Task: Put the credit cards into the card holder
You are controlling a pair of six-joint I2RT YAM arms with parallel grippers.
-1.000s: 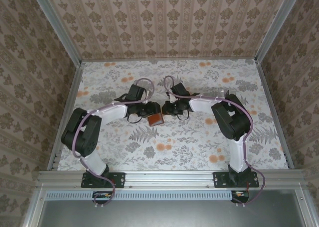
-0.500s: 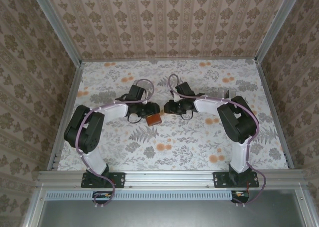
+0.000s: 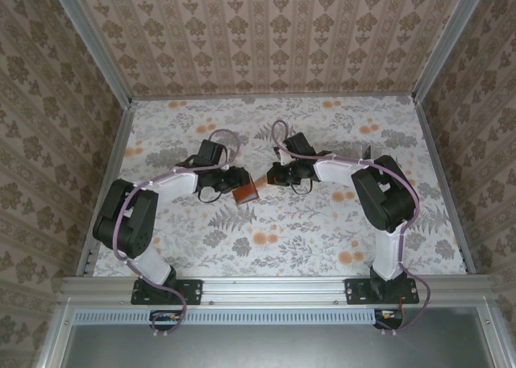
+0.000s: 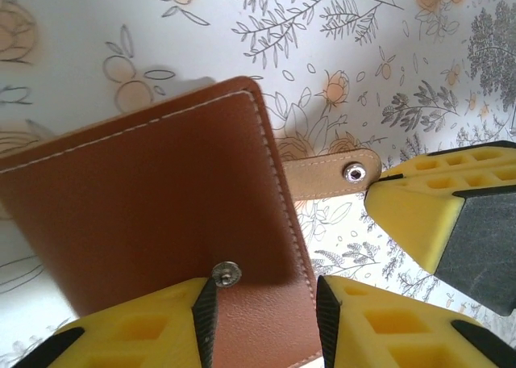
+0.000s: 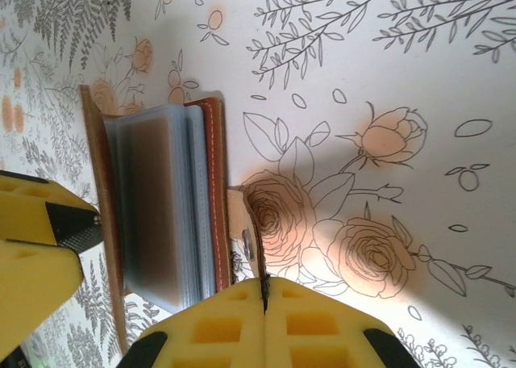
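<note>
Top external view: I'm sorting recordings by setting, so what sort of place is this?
Probably a staged robot test booth, not a home: wallpapered panels in an aluminium frame, a floral tablecloth, two arms bolted to a rail.

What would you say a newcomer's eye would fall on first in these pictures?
The brown wallet at mid-table, between the two arms, stands out against the flowered cloth. The left tool is part open beside its cover, while the closed right tool sits right at its clasp strap; the right wrist view shows clear plastic sleeves inside.
</note>
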